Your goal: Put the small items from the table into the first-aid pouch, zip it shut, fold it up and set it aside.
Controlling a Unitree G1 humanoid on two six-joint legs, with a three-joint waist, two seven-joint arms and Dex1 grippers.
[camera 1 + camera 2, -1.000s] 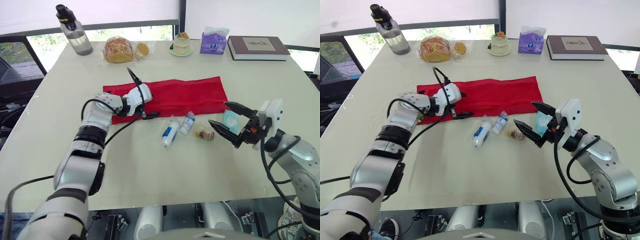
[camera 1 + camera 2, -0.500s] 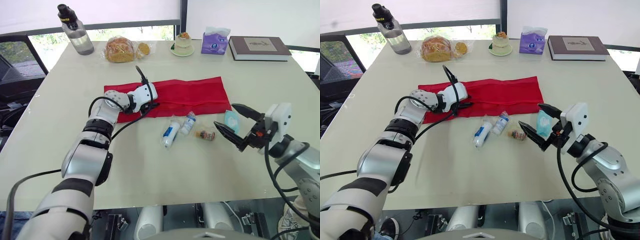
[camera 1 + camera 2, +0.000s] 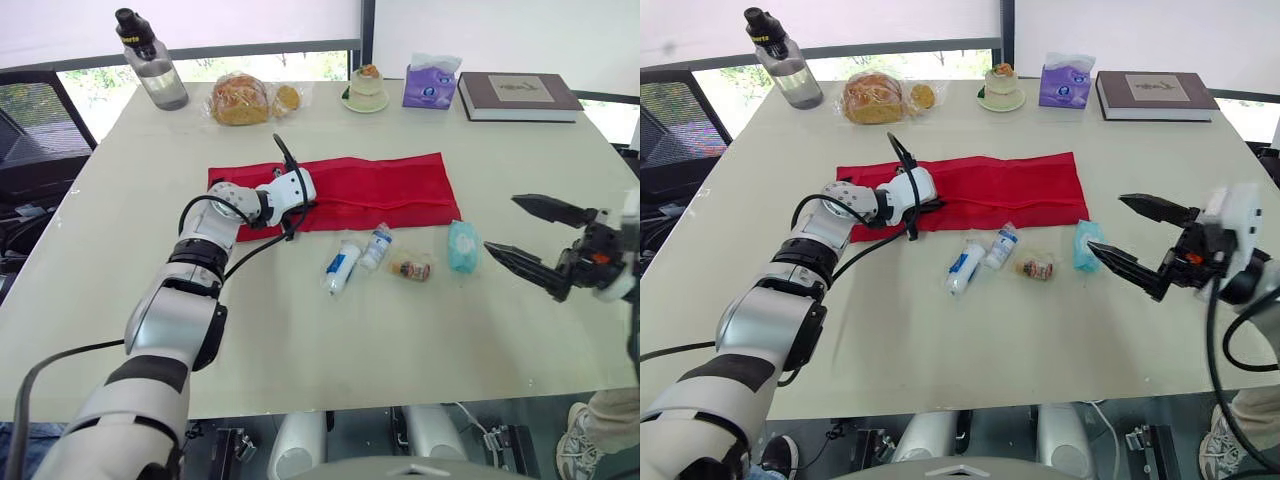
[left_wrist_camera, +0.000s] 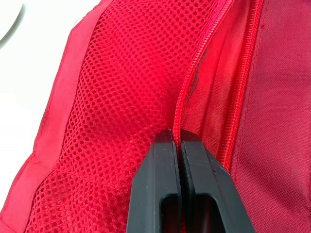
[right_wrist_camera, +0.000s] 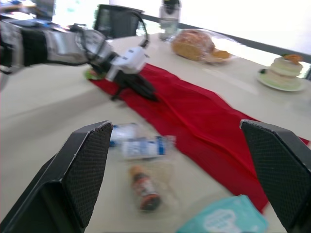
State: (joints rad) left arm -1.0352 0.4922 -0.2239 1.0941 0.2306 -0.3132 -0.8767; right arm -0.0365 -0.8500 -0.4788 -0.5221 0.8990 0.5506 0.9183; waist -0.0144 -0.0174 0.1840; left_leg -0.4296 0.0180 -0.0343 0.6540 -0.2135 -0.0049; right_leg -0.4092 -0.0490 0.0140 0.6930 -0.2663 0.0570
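The red first-aid pouch (image 3: pixel 375 188) lies flat across the middle of the table. My left gripper (image 3: pixel 296 208) sits over it, just left of its middle; in the left wrist view its fingers (image 4: pixel 165 165) are shut on the pouch's zipper lip (image 4: pixel 187 92), beside the mesh lining. In front of the pouch lie a white tube (image 3: pixel 341 266), a small bottle (image 3: pixel 377 246), a brown vial (image 3: pixel 412 270) and a teal packet (image 3: pixel 463 246). My right gripper (image 3: pixel 501 223) hangs open just right of the packet, holding nothing.
Along the far edge stand a water bottle (image 3: pixel 150 60), a bag of bread (image 3: pixel 240 98), a small cake on a plate (image 3: pixel 365 88), a purple tissue pack (image 3: pixel 428 85) and a book (image 3: pixel 518 95). Bare tabletop lies in front of the items.
My left gripper has moved slightly right over the pouch and closed on its zipper lip. My right gripper has drawn back to the right, away from the small items, still open.
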